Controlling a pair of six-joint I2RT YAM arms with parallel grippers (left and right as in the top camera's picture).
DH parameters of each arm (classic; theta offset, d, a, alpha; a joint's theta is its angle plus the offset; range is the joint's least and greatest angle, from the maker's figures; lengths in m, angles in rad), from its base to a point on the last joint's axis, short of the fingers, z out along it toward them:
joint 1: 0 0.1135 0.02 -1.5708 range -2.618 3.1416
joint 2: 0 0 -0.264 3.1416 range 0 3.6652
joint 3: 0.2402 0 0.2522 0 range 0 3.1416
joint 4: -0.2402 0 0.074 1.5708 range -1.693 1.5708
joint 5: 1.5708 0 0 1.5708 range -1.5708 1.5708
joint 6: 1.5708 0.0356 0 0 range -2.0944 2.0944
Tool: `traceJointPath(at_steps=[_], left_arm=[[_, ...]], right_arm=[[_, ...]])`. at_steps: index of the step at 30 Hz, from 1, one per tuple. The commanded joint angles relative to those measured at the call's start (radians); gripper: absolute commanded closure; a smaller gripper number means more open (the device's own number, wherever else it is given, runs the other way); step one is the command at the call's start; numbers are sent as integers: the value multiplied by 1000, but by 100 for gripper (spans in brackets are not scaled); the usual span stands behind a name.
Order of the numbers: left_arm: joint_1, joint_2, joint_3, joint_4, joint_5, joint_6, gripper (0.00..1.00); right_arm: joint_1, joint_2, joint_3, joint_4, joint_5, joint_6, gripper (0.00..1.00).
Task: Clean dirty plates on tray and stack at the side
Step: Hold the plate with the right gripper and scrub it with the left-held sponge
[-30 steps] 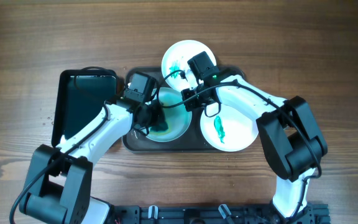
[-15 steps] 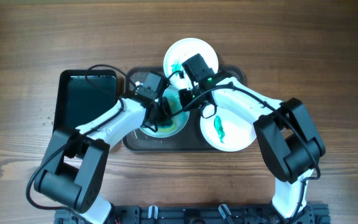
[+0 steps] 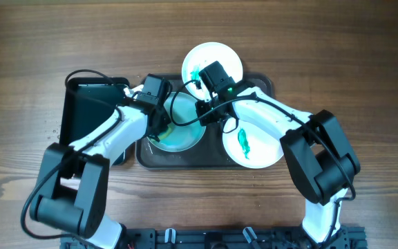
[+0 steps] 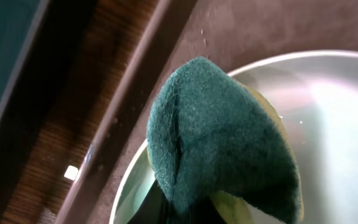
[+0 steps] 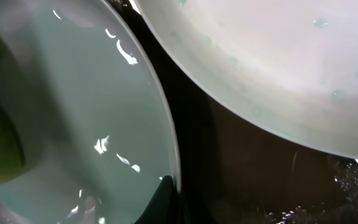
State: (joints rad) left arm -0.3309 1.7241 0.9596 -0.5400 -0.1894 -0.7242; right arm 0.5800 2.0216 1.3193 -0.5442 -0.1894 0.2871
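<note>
Since half a second ago, the left gripper has carried the sponge from the centre of the middle plate to its left rim. That plate lies in the tray, filmed pale teal. Left jaws clench the folded sponge; the right gripper pinches the plate's right rim. Step in hand: scrubbing the first plate, seemingly unfinished, so a return stroke is called for. Smeared rear plate and right-hand plate crowd close; the black tray hems the left, while the table offers stacking room.
</note>
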Motion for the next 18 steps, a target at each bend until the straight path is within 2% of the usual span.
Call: traceJointPath(at_steps=[1, 4, 10, 13, 15, 16, 18], left_arm=[[35, -48, -10, 33, 175, -2, 96], [31, -31, -13, 26, 349, 96, 96], [26, 20, -52, 66, 347, 179, 96], [26, 61, -58, 92, 424, 275, 96], [26, 72, -58, 82, 321, 299, 96], [27, 72, -58, 68, 188, 254, 96], [27, 67, -57, 23, -105, 69, 96]], right_arm=[[-14, -17, 10, -21, 56, -26, 96], [-14, -17, 10, -22, 55, -25, 96], [-16, -17, 10, -17, 55, -26, 96], [-16, -17, 10, -18, 55, -37, 96], [-14, -17, 10, -18, 55, -37, 96], [-16, -17, 10, -18, 55, -38, 96], [-15, -17, 10, -16, 55, -48, 96]])
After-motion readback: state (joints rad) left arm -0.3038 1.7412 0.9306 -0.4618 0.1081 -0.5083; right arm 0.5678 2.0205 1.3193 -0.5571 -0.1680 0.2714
